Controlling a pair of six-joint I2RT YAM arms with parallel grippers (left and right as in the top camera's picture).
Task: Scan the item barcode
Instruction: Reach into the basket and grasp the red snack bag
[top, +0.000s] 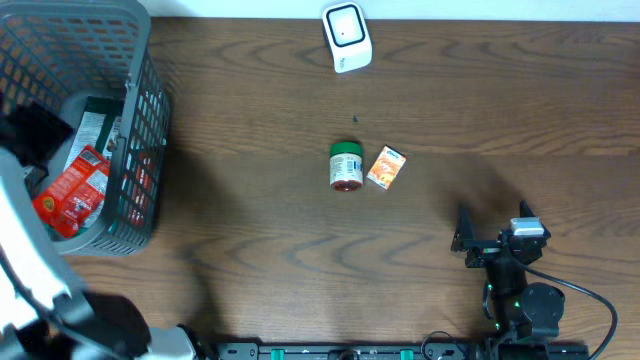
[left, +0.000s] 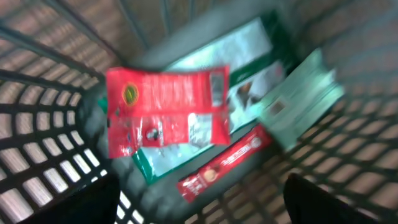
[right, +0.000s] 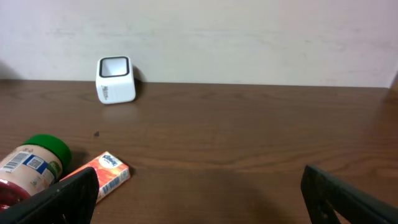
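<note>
Left gripper (left: 199, 182) poised above basket (top: 140, 130), jaws wide, empty. Red packet (left: 165, 109) laid flat inside basket, directly beneath, long axis along jaw gap. Barcode scanner (top: 347, 37) well apart from basket. Right gripper (right: 198, 183) farther, wide, empty.

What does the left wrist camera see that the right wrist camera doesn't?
Only the left wrist: inside the grey basket, a red packet lying on green packs. Only the right wrist: the white scanner, green-lidded jar and orange box on the table. Both: only each camera's own open claw, the left claw and the right claw.
</note>
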